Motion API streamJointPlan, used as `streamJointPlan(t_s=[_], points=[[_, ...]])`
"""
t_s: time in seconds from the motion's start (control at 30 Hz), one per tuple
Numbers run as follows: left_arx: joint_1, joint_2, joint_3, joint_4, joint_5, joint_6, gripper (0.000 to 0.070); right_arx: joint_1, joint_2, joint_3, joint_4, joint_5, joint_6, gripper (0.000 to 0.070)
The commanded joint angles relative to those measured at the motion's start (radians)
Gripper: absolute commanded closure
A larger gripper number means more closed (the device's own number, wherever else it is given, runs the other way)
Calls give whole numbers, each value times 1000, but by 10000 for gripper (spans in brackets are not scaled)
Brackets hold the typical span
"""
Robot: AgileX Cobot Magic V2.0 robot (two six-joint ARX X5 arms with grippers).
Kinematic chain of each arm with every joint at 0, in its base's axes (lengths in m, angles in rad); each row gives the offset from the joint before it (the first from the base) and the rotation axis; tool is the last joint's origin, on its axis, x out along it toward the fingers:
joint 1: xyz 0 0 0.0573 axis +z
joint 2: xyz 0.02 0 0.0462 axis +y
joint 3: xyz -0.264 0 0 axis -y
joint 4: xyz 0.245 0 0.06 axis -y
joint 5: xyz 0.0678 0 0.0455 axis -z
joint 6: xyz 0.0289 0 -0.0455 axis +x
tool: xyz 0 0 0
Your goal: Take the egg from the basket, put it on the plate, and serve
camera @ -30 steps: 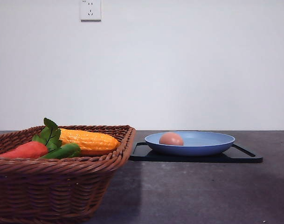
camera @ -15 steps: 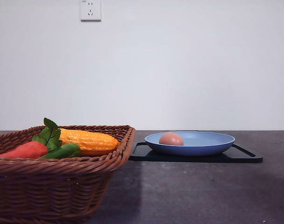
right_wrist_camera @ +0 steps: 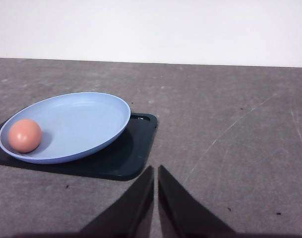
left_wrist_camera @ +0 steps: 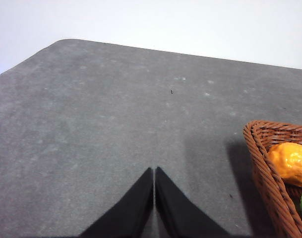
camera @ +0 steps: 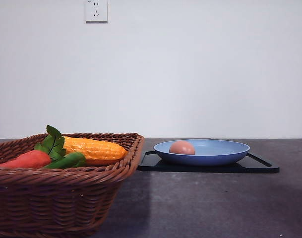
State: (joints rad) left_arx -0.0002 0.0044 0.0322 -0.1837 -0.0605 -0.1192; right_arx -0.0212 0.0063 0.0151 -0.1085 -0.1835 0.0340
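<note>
The pinkish-brown egg (camera: 182, 147) (right_wrist_camera: 25, 135) lies inside the blue plate (camera: 220, 151) (right_wrist_camera: 86, 121), near its left rim in the front view. The dark woven basket (camera: 51, 198) (left_wrist_camera: 270, 173) stands at the front left. My left gripper (left_wrist_camera: 154, 171) is shut on nothing, hovering over bare table to the left of the basket. In the right wrist view, my right gripper (right_wrist_camera: 155, 169) is shut with nothing in it, just off the near right corner of the tray and apart from the plate.
A flat black tray (camera: 260, 166) (right_wrist_camera: 136, 148) carries the plate. In the basket lie a yellow corn cob (camera: 93, 148) (left_wrist_camera: 289, 161) and an orange-red carrot (camera: 27, 159) with green leaves. Grey tabletop (camera: 205, 203) stretches in front of the tray.
</note>
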Motion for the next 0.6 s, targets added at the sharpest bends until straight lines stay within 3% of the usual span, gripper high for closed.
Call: streamJointPlan(t_s=[0.0,0.57], points=[[3,-2,-22,-18,0,1,700,0,-3,-7,11,1,12,700],[3,-2,-22,-18,0,1,700,0,-3,-7,11,1,11,700]])
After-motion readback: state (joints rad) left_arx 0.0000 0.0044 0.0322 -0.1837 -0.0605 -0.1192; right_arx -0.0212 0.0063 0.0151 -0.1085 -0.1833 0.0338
